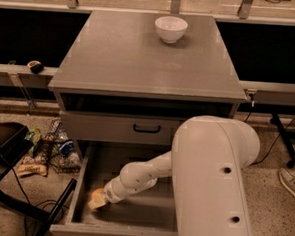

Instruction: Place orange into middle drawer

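Observation:
The middle drawer is pulled open low at the front of the grey cabinet, its deep tray showing. My white arm reaches down into it from the right. My gripper is at the drawer's front left corner, close to the tray floor. A small orange-coloured round shape, the orange, shows right at the gripper's tip, partly hidden by it. I cannot tell whether it rests on the tray floor.
A white bowl stands at the back of the cabinet top. The upper drawer front with a black loop handle is closed. Snack bags and a wire basket lie on the floor at left. A shoe is at right.

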You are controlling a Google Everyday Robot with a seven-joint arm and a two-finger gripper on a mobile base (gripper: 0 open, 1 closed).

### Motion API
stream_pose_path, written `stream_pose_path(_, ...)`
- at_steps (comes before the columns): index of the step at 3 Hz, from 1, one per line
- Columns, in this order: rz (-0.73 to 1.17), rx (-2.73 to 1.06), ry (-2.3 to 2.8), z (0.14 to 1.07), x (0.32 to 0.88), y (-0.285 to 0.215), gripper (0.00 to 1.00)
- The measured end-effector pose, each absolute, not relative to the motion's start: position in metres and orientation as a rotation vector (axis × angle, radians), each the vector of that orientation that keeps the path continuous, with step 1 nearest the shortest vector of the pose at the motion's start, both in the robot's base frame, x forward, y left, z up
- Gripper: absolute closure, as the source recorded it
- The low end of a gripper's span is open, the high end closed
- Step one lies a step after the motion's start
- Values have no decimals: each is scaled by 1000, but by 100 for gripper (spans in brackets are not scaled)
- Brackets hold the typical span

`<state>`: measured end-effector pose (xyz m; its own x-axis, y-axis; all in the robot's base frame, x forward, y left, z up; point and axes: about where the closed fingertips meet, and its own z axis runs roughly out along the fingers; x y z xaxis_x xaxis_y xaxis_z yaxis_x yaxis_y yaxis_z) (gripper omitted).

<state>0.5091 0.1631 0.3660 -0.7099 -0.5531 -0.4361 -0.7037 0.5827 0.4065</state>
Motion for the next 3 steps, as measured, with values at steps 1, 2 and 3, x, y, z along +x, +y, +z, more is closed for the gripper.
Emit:
stream_pose_path(1,826,-1037,2553,366,509,163,0)
stream_pose_path(2,826,-1037,2553,366,509,163,0)
stream_pose_path(3,826,-1037,2553,374,509,163,0)
